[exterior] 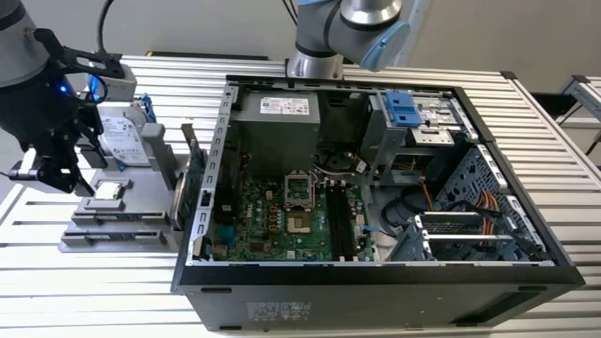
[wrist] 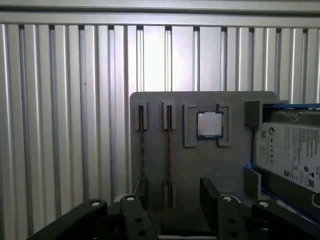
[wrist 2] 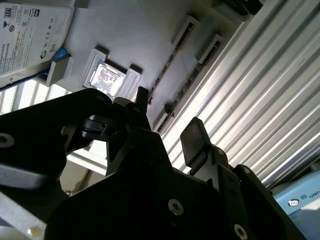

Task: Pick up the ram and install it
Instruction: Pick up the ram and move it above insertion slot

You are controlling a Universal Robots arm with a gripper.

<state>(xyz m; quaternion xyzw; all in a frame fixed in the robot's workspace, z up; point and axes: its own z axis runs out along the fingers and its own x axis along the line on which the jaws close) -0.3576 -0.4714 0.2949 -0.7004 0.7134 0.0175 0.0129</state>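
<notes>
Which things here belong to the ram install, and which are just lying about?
Job: ram in the gray holder; open tool near it; motherboard memory slots.
Lying about: CPU; hard drive.

— What does everything stand on?

— A broad desk (exterior: pixel 94 282) of silvery ribbed metal slats. Its grooves run side by side, and they show in both wrist views too.

— What is behind the desk?

— A plain pale wall (exterior: pixel 207 24), flat and unmarked. Just past the desk's far corner, at the exterior view's right, stands a second slatted surface (exterior: pixel 587 95), with a dark gap between it and the desk.

— And the light?

— Bright but uneven. The desk's slats (wrist 2: pixel 270 100) shine white in the second wrist view.
</notes>
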